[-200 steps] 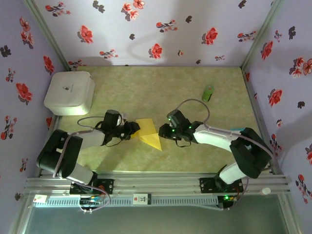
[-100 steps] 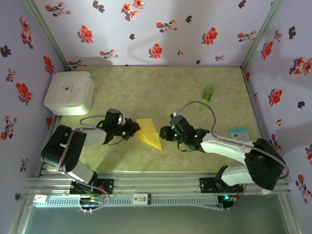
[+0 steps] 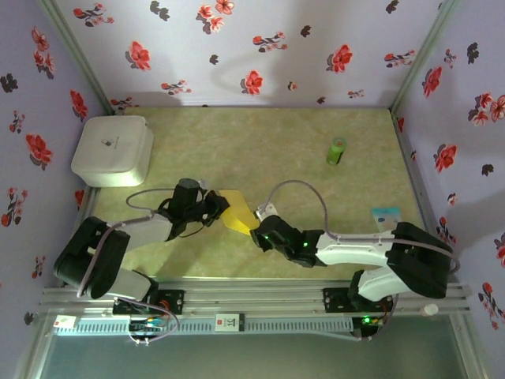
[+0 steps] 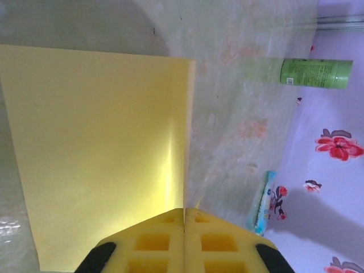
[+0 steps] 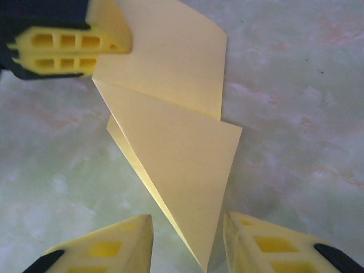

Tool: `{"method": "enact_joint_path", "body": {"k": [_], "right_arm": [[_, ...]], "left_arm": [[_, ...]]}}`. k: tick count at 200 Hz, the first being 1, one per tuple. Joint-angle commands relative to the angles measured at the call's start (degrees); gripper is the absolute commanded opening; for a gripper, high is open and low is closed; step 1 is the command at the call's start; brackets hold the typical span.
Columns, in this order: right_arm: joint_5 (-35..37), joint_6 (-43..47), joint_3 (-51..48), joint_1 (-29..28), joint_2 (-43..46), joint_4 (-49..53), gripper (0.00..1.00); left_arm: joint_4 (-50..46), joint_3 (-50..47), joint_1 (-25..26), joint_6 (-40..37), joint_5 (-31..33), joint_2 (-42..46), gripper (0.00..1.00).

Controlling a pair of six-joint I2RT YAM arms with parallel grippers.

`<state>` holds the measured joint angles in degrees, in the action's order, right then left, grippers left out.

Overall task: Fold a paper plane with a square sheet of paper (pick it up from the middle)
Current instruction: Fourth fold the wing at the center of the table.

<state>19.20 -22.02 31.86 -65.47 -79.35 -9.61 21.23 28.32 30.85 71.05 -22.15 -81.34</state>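
The square sheet of paper point(image 3: 235, 215), bright yellow and folded into overlapping triangular flaps with a pointed near tip, is held up off the table between the arms. My left gripper point(image 3: 213, 209) is shut on its left edge; in the left wrist view the pads point(image 4: 165, 239) meet with the sheet point(image 4: 96, 148) pinched between them. My right gripper point(image 5: 187, 239) is open and low over the table, its fingers either side of the paper's pointed tip point(image 5: 202, 259) without closing on it. In the right wrist view the left gripper point(image 5: 68, 51) holds the paper point(image 5: 176, 142) at the top left.
A white rounded box point(image 3: 113, 150) sits at the back left. A small green cylinder point(image 3: 337, 150) lies at the back right, and a blue packet point(image 3: 385, 213) rests by the right wall. Flowered walls close in three sides.
My left gripper has shut on the paper's edge. The right gripper has swung toward the near edge, coming to the paper's near tip.
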Motion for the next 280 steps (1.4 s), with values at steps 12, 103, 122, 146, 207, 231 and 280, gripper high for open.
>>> {"method": "enact_joint_path", "body": {"k": [12,103,122,146,207,231,280], "right_arm": [[2.78,5.08,-0.96,-1.24,-2.59,-6.82,0.39],[8.11,8.69,2.14,-3.61,-11.36,-7.16,0.40],[9.01,10.48,3.99,-3.67,-13.20,-5.77,0.40],[10.13,12.24,5.38,-3.64,-14.98,-5.32,0.39],[10.59,14.10,7.39,-3.63,-17.39,-3.65,0.32],[11.04,14.28,8.05,-3.69,-18.19,-2.36,0.30],[10.87,13.98,7.88,-3.66,-17.42,-2.81,0.27]], "left_arm": [[-2.80,-0.04,0.35,0.14,3.42,1.48,0.15],[-5.16,3.81,-0.35,-4.06,-1.71,0.12,0.25],[-6.56,4.43,-0.35,-4.68,-1.74,0.70,0.25],[-7.43,4.66,-0.40,-5.19,-1.73,1.01,0.25],[-7.52,4.56,-0.52,-5.04,-1.75,1.10,0.22],[-7.63,4.73,-0.48,-5.01,-1.75,1.10,0.19],[-7.51,4.60,-0.66,-4.86,-1.66,0.72,0.13]]}}
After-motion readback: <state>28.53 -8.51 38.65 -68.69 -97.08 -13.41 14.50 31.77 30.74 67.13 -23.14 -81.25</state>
